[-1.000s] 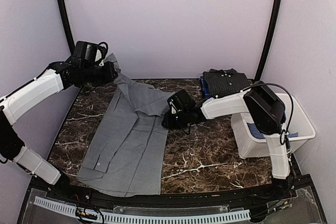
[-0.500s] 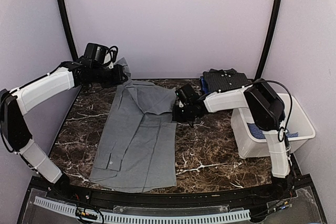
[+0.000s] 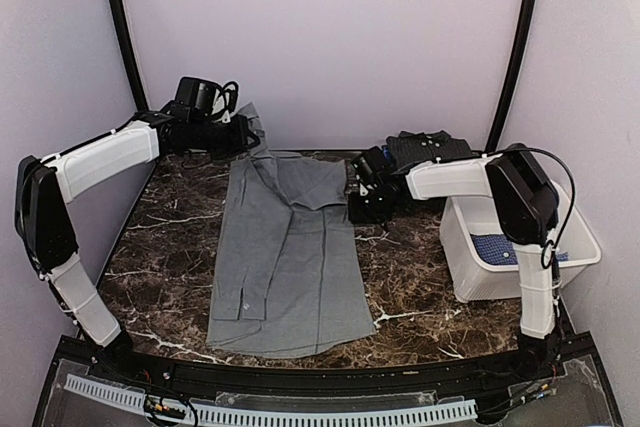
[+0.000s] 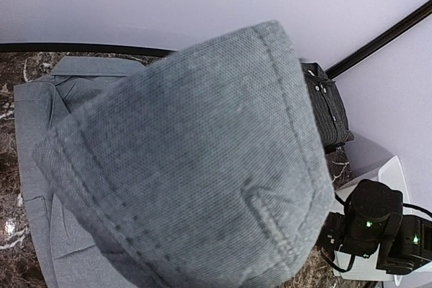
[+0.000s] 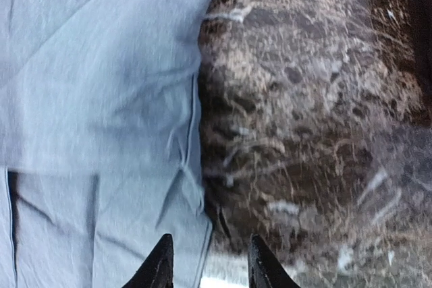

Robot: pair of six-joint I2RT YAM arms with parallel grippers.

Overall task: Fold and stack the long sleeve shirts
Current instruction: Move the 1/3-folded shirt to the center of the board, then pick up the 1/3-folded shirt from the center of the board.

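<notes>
A grey long sleeve shirt (image 3: 290, 247) lies lengthwise on the marble table, collar toward the back wall. My left gripper (image 3: 245, 134) holds its upper left part lifted off the table at the back. In the left wrist view that grey cloth (image 4: 189, 166) fills the picture and hides the fingers. My right gripper (image 3: 358, 209) sits low at the shirt's right edge, near the shoulder. Its black fingertips (image 5: 160, 264) stand apart with nothing between them, over the shirt's hem (image 5: 88, 99) and bare marble. A blue dotted shirt (image 3: 505, 247) lies in the white tub.
The white plastic tub (image 3: 580, 237) stands at the right edge of the table. A dark folded shirt (image 3: 430, 155) rests at the back right, just behind my right gripper. Black frame posts rise at both back corners.
The grey shirt has slid to the right and lies straighter. Both grippers moved right, the right one also toward the back wall, the left one still carrying the cloth.
</notes>
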